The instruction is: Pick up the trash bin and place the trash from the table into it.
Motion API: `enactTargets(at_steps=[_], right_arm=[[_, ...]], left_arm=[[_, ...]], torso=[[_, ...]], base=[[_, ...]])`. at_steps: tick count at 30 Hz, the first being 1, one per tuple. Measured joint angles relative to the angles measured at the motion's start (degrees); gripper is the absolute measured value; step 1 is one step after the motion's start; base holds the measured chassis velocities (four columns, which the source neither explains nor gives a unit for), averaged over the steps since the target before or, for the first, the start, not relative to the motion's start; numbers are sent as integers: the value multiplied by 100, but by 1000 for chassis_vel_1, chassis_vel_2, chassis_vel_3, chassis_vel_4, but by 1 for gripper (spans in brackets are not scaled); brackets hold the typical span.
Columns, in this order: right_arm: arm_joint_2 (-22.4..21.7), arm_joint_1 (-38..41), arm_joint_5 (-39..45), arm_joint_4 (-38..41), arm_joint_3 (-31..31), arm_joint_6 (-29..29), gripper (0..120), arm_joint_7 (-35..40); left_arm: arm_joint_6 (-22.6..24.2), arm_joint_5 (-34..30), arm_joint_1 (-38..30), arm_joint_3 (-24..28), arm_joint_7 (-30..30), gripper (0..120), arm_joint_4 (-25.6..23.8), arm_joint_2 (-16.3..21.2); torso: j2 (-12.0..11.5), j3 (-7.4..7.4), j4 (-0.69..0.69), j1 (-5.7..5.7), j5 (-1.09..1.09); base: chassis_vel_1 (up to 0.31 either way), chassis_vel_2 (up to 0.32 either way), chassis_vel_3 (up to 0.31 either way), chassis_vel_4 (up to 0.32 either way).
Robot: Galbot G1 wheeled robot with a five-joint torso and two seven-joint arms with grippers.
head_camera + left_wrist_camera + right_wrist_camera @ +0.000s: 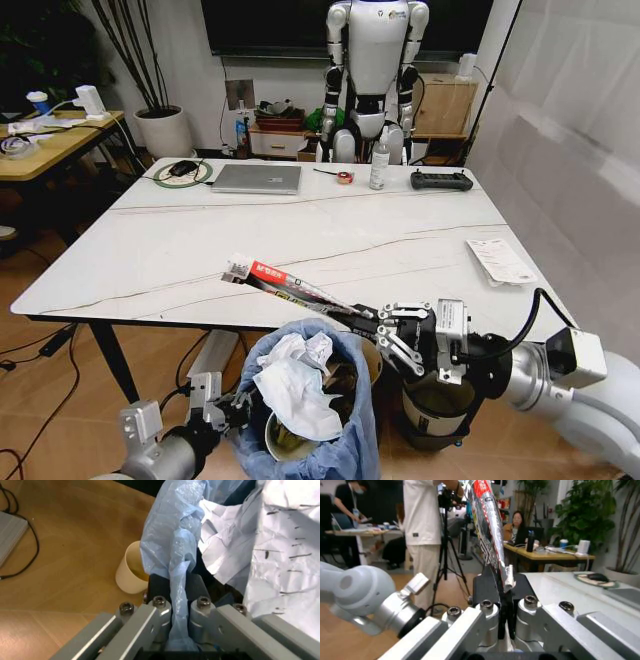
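The trash bin (pixel 345 440), lined with a crinkled light-blue bag, hangs just below the near edge of the white marble table (pixel 200 250). My left gripper (pixel 238 405) is shut on the bag's rim (pixel 175 555) at the bin's left side. Crumpled white paper (pixel 300 385) fills the bin's mouth and shows in the left wrist view (pixel 280 555). My right gripper (pixel 373 328) is shut on one end of a long crushed red-and-silver wrapper (pixel 285 283). The wrapper slants from the table's edge to above the bin and stands up from the fingers (pixel 487 525).
At the table's far side lie a silver laptop (pixel 258 178), a mouse (pixel 182 168), a tape roll (pixel 344 178), a spray bottle (pixel 379 165) and a black controller (pixel 441 180). A printed sheet (pixel 498 260) lies right. A dark bin (pixel 435 405) stands under my right arm. A cream cup (pixel 131 572) stands on the floor.
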Motion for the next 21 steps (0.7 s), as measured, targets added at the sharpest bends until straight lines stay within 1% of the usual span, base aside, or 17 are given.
enactTargets(at_steps=[1,3,5,6,9,16,21], right_arm=[[20,6,-15,-19,-41,0,0,-22],[198,74,-189,-256,-408,36,0,-218],[217,85,-203,-289,-458,44,0,-239],[292,143,-240,-435,-633,81,0,-337],[421,269,-309,-648,-860,124,0,-491],[533,310,-638,-875,-1100,205,0,-686],[548,307,-862,-971,-1090,233,0,-802]], left_arm=[[0,0,4,1,0,0,-2,2],[0,0,39,1,4,0,-4,14],[0,0,47,0,8,0,-5,13],[0,2,77,-2,33,0,-17,0],[0,36,124,3,65,0,-33,-39],[-1,75,127,8,84,0,-42,-81],[15,89,134,13,83,0,-72,-98]], torso=[[0,0,0,0,0],[0,0,0,0,0],[0,0,1,0,0],[0,0,0,0,0],[0,0,1,0,0],[0,0,1,0,0],[0,0,1,0,0]], base=[[0,0,0,0],[0,0,0,0],[0,0,0,0],[0,0,0,0],[0,0,0,0],[0,0,0,0],[0,0,0,0]])
